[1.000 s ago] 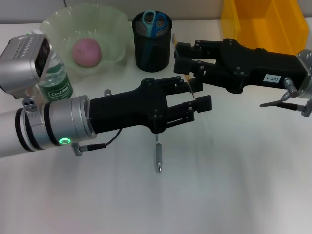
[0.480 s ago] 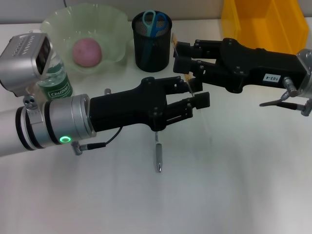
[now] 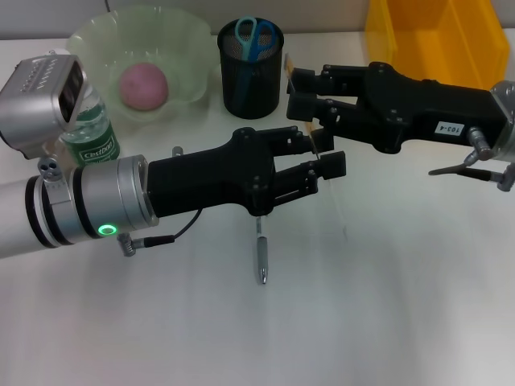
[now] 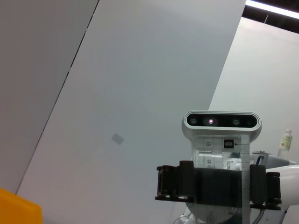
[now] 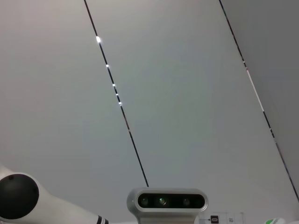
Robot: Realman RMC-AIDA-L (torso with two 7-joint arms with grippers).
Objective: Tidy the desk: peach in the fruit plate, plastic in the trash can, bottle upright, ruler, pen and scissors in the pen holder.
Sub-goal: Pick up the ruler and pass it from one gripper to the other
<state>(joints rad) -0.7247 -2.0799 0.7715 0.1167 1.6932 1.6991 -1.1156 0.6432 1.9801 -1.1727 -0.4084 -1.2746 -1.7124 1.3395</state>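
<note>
**Ruler held upright between the two grippers, just right of the pen holder**

The clear ruler point(image 3: 315, 143) hangs above the counter point(image 3: 386, 305). Its long axis runs up and down, close to upright. Its top end shows beside the pen holder point(image 3: 251, 76), and its bottom end fades out over bare counter.

The left gripper point(image 3: 320, 154) reaches in from the left. Its jaws are parted, one on each side of the ruler's middle, and they are most likely clamped on it.

The right gripper point(image 3: 299, 92) comes in from the right and meets the ruler higher up, close to the holder. Whether its jaws are clamped on the ruler cannot be told.

The holder lies just left of and beyond the ruler's top end, with the scissors point(image 3: 256, 36) already standing in it. The right gripper is the nearer one to its mouth. To go in, the ruler would not have to be tipped upright first.

The pen point(image 3: 261, 253) lies on the counter under the left arm, pointing near to far.
</note>
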